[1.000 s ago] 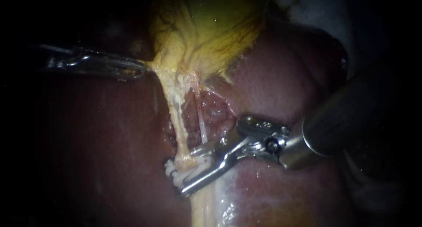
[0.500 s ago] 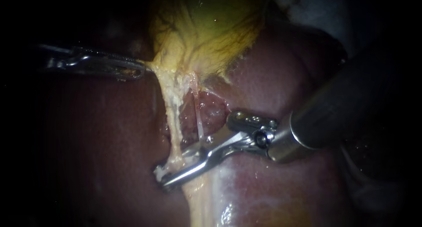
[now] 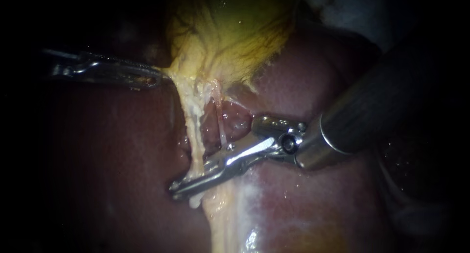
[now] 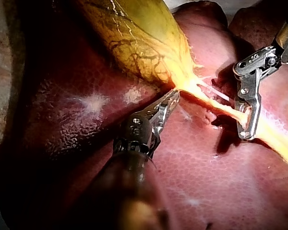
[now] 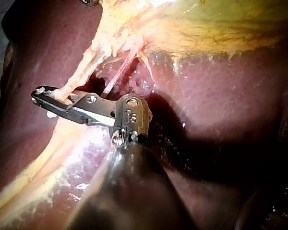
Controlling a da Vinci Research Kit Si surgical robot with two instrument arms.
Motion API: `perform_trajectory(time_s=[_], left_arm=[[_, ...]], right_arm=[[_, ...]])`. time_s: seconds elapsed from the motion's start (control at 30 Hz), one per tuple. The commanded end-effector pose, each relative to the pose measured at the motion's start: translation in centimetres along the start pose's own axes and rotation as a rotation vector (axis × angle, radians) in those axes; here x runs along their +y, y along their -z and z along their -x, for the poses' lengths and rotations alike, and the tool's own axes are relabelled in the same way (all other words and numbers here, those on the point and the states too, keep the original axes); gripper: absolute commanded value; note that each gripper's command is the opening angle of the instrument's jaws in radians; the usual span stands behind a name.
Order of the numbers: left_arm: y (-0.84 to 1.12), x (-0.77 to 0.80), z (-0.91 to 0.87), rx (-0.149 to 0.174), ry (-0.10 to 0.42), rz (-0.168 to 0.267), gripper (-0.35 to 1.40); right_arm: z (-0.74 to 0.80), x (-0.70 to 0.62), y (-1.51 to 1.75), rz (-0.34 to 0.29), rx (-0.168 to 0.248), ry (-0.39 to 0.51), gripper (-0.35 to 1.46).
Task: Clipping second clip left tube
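Our right instrument (image 3: 180, 188) has its jaws closed around the left tube (image 3: 195, 130), low on the strand, just above the liver (image 3: 122, 160). A white clip (image 3: 195, 202) tip shows beneath them. Our left instrument (image 3: 156, 78) has its jaws clamped on the edge of the gallbladder (image 3: 235, 33) neck.

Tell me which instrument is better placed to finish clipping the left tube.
Right. The right instrument has its jaws shut across the left tube, exactly where a clip goes. The left instrument is occupied, gripping the gallbladder at its lower end, apparently keeping the tube taut.
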Motion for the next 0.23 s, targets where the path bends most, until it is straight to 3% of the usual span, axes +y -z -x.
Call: perform_trajectory(time_s=[0.03,0.23], left_arm=[[0.0,0.0,0.0,0.0,0.0,0.0,-0.35],[0.0,0.0,0.0,0.0,0.0,0.0,-0.35]], right_arm=[[0.01,0.01,-0.01,-0.001,-0.001,0.001,-0.35],[0.07,0.03,-0.02,-0.004,-0.004,0.004,-0.35]])
